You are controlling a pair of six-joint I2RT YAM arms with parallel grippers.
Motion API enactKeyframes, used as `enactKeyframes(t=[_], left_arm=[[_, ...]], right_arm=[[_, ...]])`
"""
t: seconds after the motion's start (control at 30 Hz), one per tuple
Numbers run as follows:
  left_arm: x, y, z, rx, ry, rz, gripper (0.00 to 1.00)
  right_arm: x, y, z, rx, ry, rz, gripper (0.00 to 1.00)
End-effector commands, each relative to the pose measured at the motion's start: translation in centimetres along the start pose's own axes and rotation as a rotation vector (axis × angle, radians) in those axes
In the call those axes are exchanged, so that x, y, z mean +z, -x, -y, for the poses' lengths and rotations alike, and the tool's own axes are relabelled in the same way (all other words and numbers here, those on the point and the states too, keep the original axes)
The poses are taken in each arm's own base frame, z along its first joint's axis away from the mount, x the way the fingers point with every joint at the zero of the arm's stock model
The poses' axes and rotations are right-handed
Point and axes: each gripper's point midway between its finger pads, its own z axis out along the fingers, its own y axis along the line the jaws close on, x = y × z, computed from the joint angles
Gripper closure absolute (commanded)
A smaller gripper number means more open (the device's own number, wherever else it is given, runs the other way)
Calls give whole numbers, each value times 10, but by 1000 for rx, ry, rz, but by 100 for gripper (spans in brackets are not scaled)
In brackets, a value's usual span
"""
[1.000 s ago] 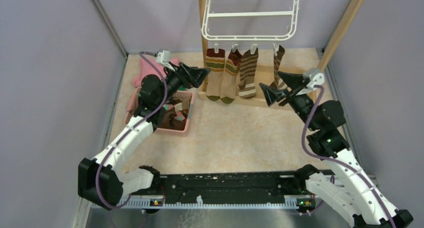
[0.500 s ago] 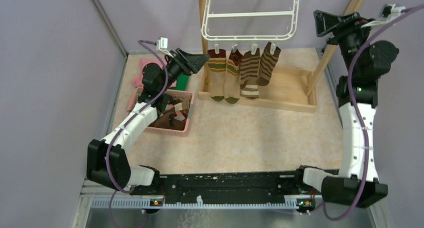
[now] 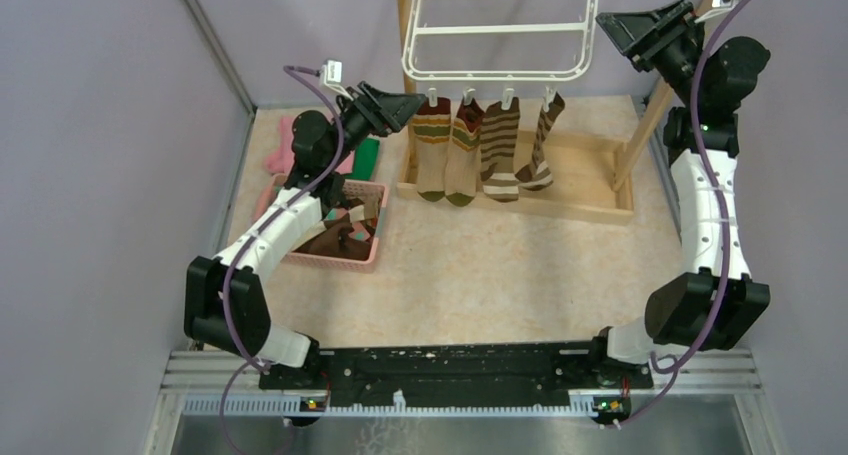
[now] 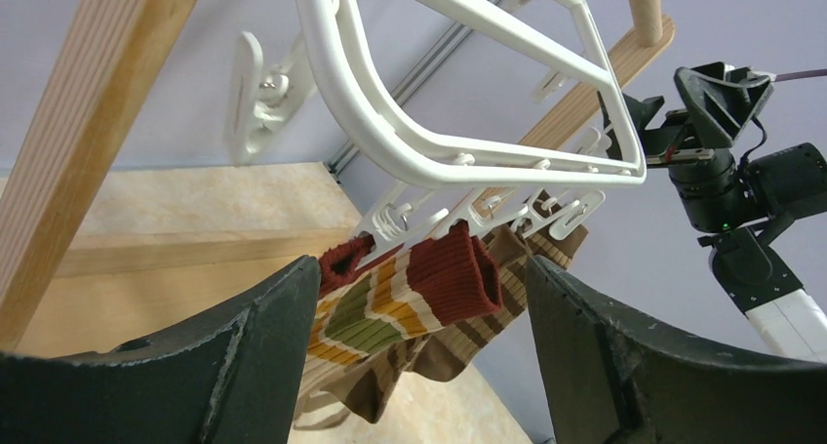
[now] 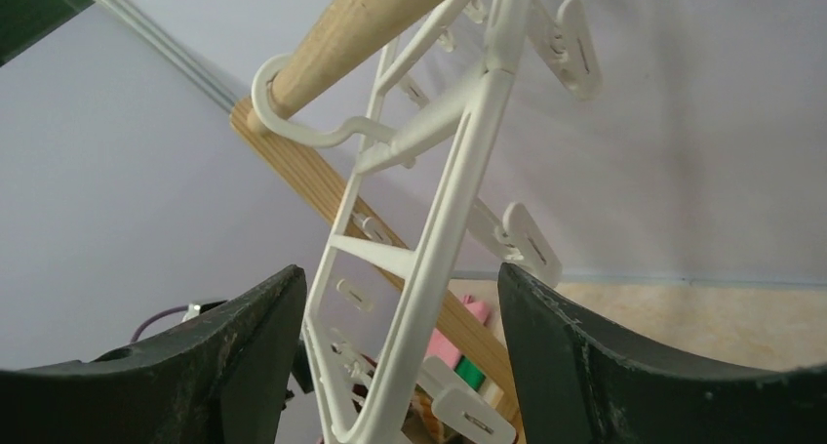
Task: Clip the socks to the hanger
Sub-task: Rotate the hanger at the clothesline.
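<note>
Left claw: the left claw is open wide and holds nothing. It is up by the left corner of the hanger, just beside the red-top sock.
Right claw: the right claw is open wide too, with nothing in it. It is up high by the right end of the hanger.
Hanger: it is white and hangs by its hook from the pole of the wooden frame.
Hung socks: four socks hang in a row from the clips on the near edge. The one on the right looks a bit twisted.
Basket: the pink basket sits on the table under the left arm. More socks in the basket lie in a heap.
Done: four socks are clipped on.
Left to do: the socks in the basket need clipping, I think. Empty clips wait on the hanger's other sides.
Next, my guess: both claws move in to the ends of the hanger to grip and turn it.
</note>
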Motion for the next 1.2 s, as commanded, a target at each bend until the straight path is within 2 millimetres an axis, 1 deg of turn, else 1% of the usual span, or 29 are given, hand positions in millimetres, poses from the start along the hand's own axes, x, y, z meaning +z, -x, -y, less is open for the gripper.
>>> enactKeyframes(t=[0.0, 0.17, 0.2, 0.3, 0.37, 0.43, 0.5, 0.57, 0.73, 0.8, 0.97, 1.17], left_arm=[[9, 20, 19, 24, -62, 48, 17], [12, 23, 15, 28, -43, 58, 18], [13, 24, 15, 32, -40, 59, 19], [14, 27, 14, 41, -29, 65, 19], [15, 29, 13, 49, -21, 68, 19], [15, 30, 13, 57, -17, 70, 19], [16, 30, 12, 64, -12, 68, 20], [18, 31, 10, 72, -1, 68, 20], [24, 30, 3, 80, 12, 61, 25], [27, 29, 0, 80, 17, 55, 27], [34, 28, -8, 71, 29, 44, 27], [44, 29, -9, 67, 17, 38, 28]], right_arm=[[5, 21, -40, -42, 135, 22, 30], [22, 29, -28, -65, 100, 21, 32], [27, 28, -21, -63, 92, 17, 33], [40, 26, -15, -62, 90, -5, 37], [45, 23, -11, -63, 78, -12, 40], [49, 21, -5, -92, 45, -7, 40], [50, 19, 1, -117, 7, -3, 40], [51, 15, 1, -133, -1, -2, 40], [57, 4, 2, -139, 4, -5, 42], [57, 4, 3, -138, 7, 6, 46], [55, 6, 2, -145, 6, 24, 55], [49, 8, -4, -144, 20, 54, 68]])
